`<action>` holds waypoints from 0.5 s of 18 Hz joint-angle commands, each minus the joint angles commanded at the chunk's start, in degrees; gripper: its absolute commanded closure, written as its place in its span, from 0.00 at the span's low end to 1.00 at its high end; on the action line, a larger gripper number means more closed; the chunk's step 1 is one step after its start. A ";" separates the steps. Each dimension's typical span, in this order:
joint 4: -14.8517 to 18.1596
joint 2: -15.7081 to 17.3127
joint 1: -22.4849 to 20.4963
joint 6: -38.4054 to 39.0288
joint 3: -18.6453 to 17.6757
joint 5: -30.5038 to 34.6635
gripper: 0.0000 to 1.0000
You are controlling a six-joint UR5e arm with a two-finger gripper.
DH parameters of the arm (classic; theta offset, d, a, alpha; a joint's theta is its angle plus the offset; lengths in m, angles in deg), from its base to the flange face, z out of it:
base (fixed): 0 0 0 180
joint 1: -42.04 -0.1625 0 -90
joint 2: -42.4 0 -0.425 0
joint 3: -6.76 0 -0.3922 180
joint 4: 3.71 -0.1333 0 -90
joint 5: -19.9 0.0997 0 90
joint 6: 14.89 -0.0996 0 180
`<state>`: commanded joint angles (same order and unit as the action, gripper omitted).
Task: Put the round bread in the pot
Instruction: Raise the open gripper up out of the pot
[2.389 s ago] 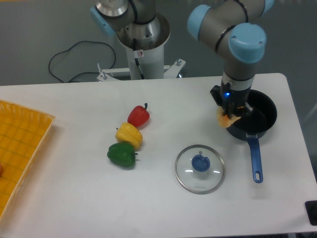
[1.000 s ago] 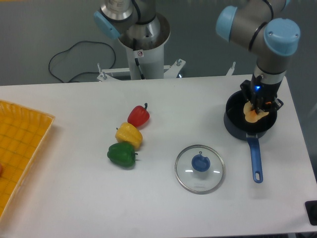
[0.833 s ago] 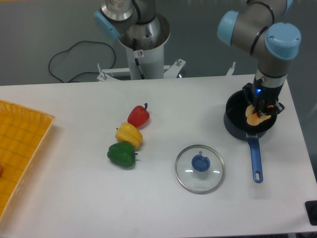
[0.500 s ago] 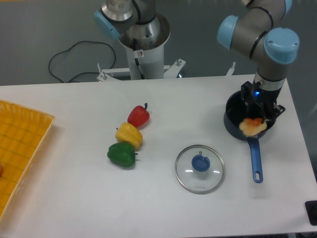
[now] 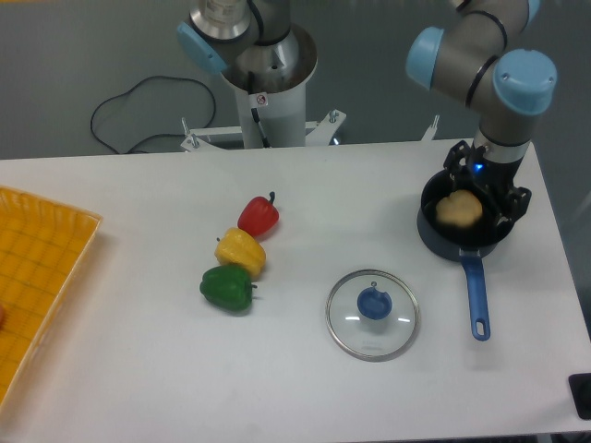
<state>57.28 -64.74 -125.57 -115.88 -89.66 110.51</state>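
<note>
The round bread [image 5: 459, 210], a golden-tan lumpy bun, lies inside the pot [image 5: 434, 231], a dark round saucepan with a long blue handle [image 5: 476, 295], at the right of the table. My gripper [image 5: 482, 197] hangs over the pot with its fingers spread apart and nothing between them. The bread sits free below the fingers.
A round glass lid with a blue knob [image 5: 372, 312] lies in front of the pot. A red pepper [image 5: 259, 216], a yellow pepper [image 5: 240, 250] and a green pepper [image 5: 227, 287] sit in a row at the middle. A yellow tray [image 5: 37, 277] is at the left edge.
The gripper carried the bread from the pot's left rim over the pot, then opened. The bread dropped and now rests inside the pot, free of the fingers.
</note>
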 joint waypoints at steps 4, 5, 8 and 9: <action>-0.35 2.63 -1.22 -0.18 -2.72 -0.52 0.00; -0.17 2.81 -1.66 -0.26 -2.29 -0.18 0.00; 4.99 4.74 -0.97 -0.79 -1.93 -1.05 0.00; 6.32 4.92 -0.44 -0.79 -1.76 -1.57 0.00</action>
<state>63.60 -59.81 -126.02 -116.67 -91.42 108.94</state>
